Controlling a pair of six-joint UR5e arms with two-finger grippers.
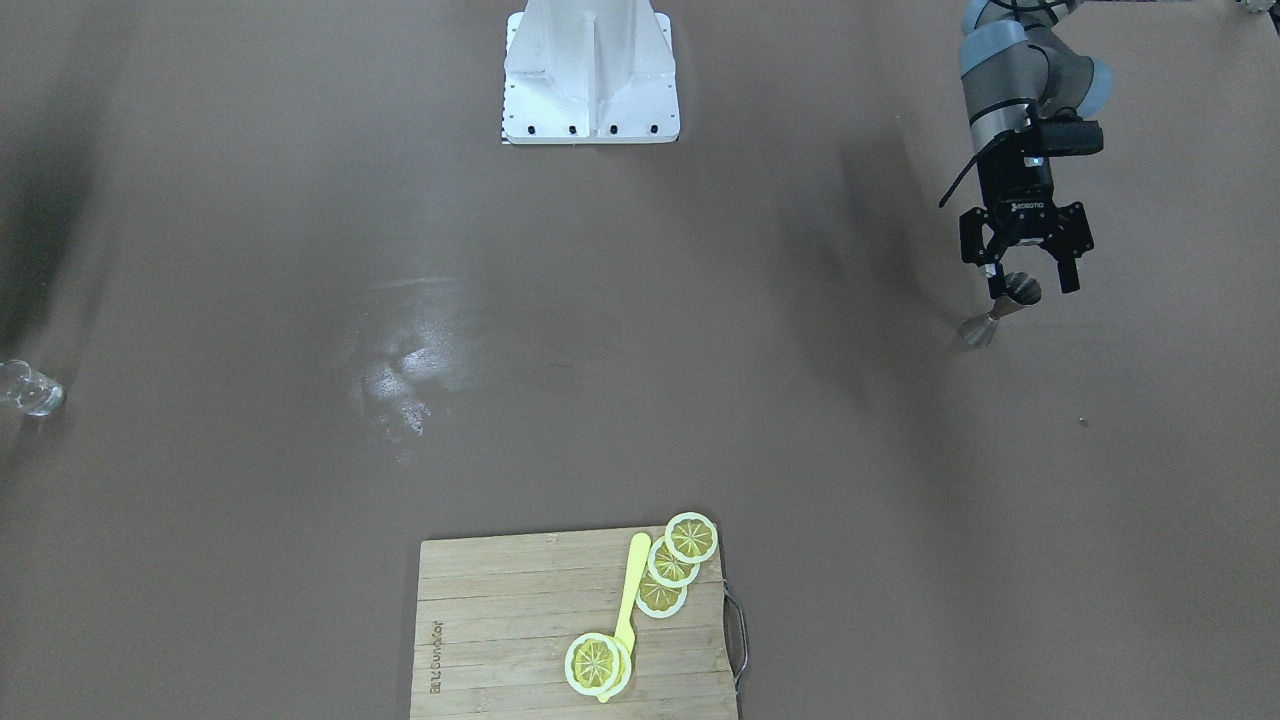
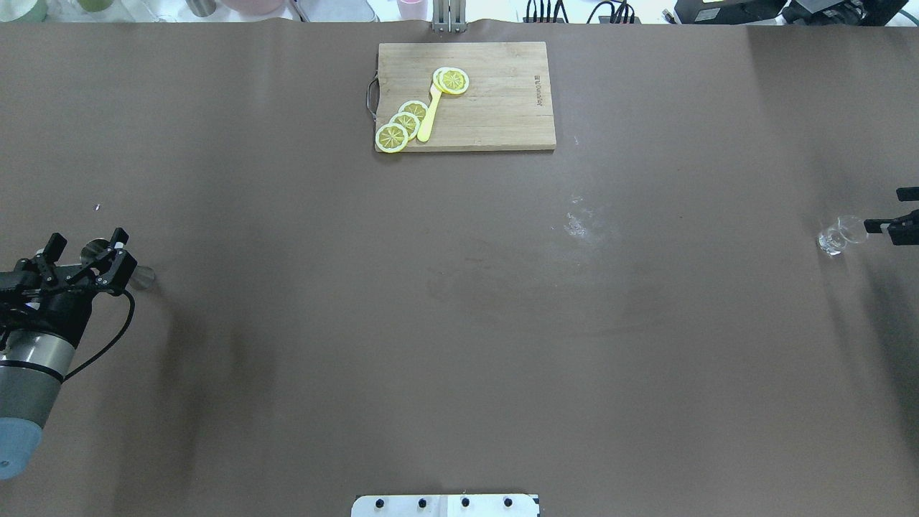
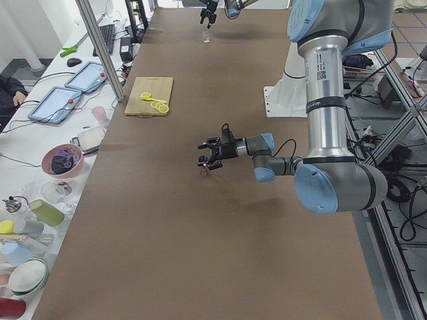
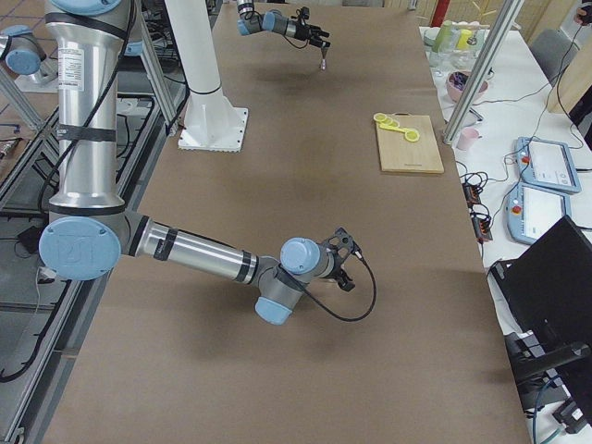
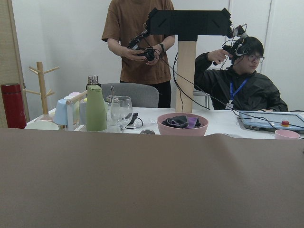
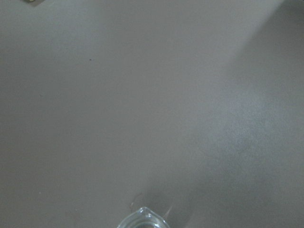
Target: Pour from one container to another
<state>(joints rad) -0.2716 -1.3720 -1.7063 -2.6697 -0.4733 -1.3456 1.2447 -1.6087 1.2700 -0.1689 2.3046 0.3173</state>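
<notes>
The steel jigger (image 1: 1004,308) stands on the brown table at my far left. Its top cup sits between the spread fingers of my open left gripper (image 1: 1030,280), which show no grip on it. From overhead, the jigger (image 2: 141,276) shows its base past the left gripper (image 2: 87,245). The small clear glass cup (image 2: 835,237) stands far across the table. My right gripper (image 2: 892,210) pokes in at the frame edge just beside the glass, fingers apart and not around it. The right wrist view catches only the glass rim (image 6: 141,219).
A wooden cutting board (image 2: 495,100) with lemon slices (image 2: 403,123) and a yellow utensil (image 2: 428,113) lies at the far middle edge. The robot's white base (image 1: 590,75) stands at the near middle. Cups and bowls crowd a side bench (image 3: 57,173) beyond the table.
</notes>
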